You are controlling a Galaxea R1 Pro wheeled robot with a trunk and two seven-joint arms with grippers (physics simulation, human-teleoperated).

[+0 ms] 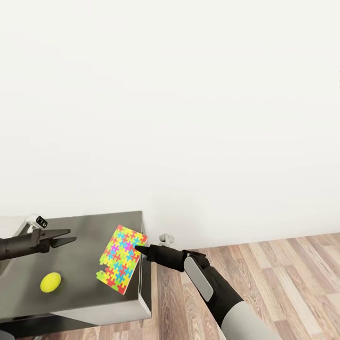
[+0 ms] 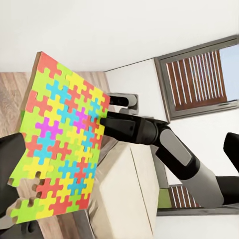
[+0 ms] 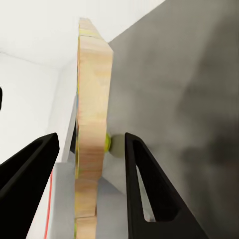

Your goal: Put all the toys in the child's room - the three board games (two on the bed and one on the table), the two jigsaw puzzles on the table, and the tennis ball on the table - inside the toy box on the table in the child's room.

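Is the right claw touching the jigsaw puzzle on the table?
Cannot tell. In the right wrist view the jigsaw puzzle edge stands between the open fingers with gaps showing, but the head view shows the right claw tip meeting the puzzle's edge.

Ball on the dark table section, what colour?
Plain yellow-green tennis ball; clearest in the head view.

A plain white wall (image 1: 189, 118) stands at the far side, brightly lit. Wood-plank floor (image 1: 283, 274) runs along the right. A grey-framed window with slatted blinds (image 2: 196, 74) is set in the wall.
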